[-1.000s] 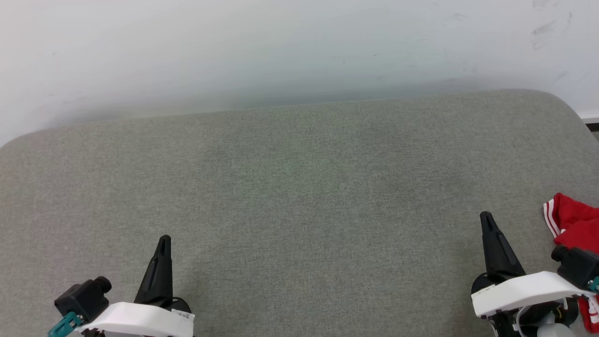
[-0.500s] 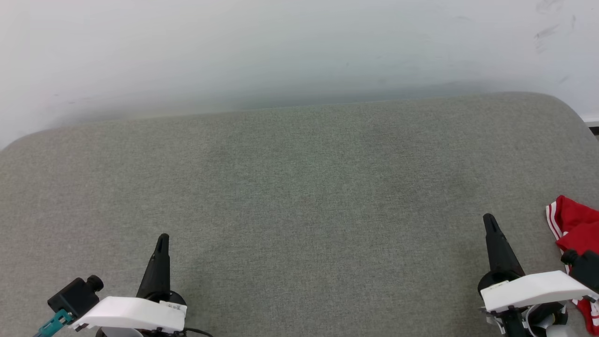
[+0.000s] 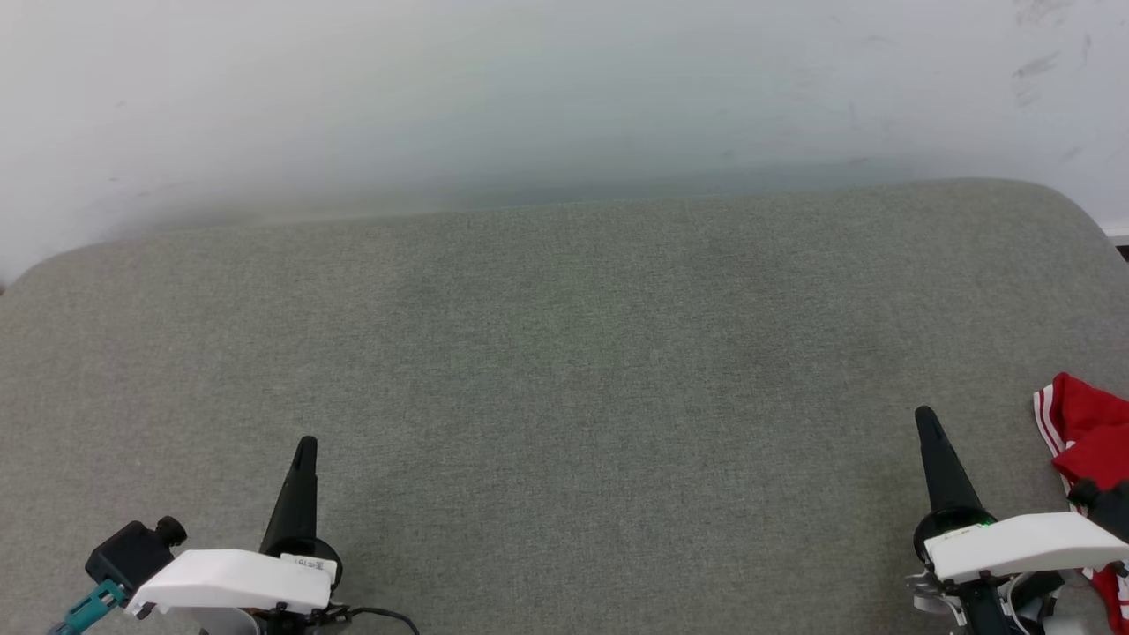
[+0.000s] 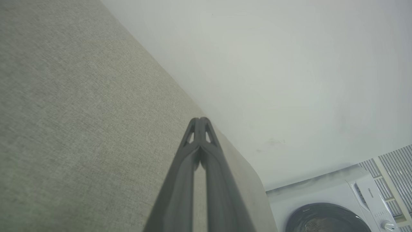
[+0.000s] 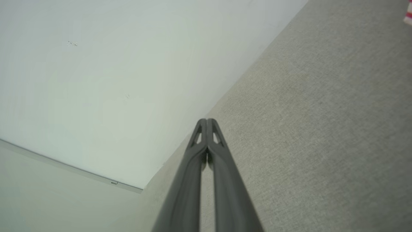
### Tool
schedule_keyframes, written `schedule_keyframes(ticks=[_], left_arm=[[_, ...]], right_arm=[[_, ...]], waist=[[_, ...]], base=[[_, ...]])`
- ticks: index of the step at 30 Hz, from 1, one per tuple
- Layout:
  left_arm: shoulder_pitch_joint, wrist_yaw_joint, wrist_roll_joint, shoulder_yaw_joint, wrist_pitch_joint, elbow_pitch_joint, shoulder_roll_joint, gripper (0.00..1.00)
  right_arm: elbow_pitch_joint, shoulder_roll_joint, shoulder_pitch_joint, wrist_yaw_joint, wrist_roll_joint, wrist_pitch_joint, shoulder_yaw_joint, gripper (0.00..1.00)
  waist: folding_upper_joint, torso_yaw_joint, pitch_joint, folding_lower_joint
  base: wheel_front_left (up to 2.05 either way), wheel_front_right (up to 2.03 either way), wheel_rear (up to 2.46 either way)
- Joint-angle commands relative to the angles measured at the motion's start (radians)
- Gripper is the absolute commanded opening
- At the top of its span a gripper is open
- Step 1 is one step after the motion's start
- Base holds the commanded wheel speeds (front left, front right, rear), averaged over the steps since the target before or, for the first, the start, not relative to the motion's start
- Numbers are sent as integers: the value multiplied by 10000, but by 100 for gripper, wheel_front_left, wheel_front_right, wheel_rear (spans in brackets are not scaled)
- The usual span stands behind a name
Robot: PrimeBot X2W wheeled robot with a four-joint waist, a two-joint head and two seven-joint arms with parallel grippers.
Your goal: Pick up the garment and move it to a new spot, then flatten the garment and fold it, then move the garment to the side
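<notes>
A grey-green fabric surface (image 3: 564,379) spreads across the lower head view beneath a white wall (image 3: 529,88) (faintly scuffed at upper right), and a white washing machine (image 4: 334,206) sits at the left wrist view's lower right.

Left claw (image 3: 305,445), right claw (image 3: 924,416): both closed.

Garment (image 3: 1087,422) was cut off by the head view's right edge — only a red bunch with striped trim showed, its lower part hidden behind the right wrist housing (image 3: 1014,543). In the right wrist view it was a blurred corner speck. Washing machine (image 4: 334,211) was cropped by the bottom edge — door mostly cut off.
</notes>
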Motion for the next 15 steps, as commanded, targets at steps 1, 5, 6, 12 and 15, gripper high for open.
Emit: schedule_keyframes(ticks=[1, 5, 6, 12, 15], left_arm=[[-264, 1, -306, 36, 96, -34, 51, 0], [-312, 1, -735, 70, 214, 41, 41, 0], [-329, 1, -842, 79, 241, 58, 39, 0], [-415, 1, -1451, 126, 412, 166, 23, 0], [-446, 1, -1740, 150, 493, 216, 13, 0]], right_arm=[[-60, -93, -307, 0, 345, 66, -44, 0], [-18, -93, -305, 0, 809, 158, -73, 0], [-6, -93, -304, 0, 918, 188, -81, 0], [53, -93, -324, -1, 1567, 318, -128, 0], [84, -92, -333, -1, 1882, 389, -151, 0]], waist=[[0, 10, -6, 0], [0, 32, -22, 0], [0, 37, -25, 0], [0, 71, -48, 0], [0, 87, -60, 0]], base=[[0, 0, 0], [0, 0, 0], [0, 0, 0], [0, 0, 0], [0, 0, 0]])
